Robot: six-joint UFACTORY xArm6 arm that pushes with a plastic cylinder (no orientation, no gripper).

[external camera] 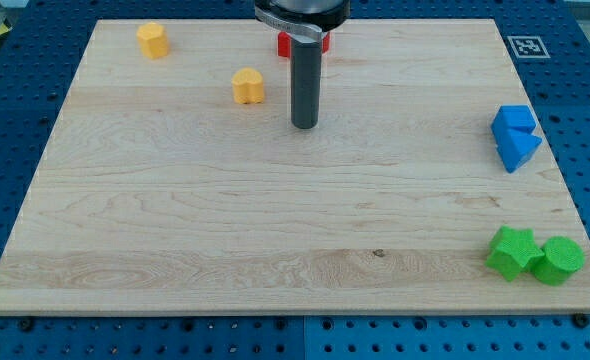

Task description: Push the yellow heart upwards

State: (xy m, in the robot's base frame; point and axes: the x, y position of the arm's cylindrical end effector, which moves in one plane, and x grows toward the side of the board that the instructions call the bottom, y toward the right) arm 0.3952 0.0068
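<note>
A yellow heart-shaped block [247, 86] lies on the wooden board [275, 230] in the upper left part. My tip [305, 125] rests on the board to the right of this block and slightly lower, with a clear gap between them. A second yellow block [153, 40], whose shape I cannot make out for sure, sits near the board's top left corner. A red block [297, 44] at the top edge is mostly hidden behind the rod.
Two blue blocks [516, 136] touch each other at the right edge. A green star [512, 252] and a green cylinder [558, 260] sit side by side at the bottom right corner. A fiducial marker [527, 46] lies beyond the top right corner.
</note>
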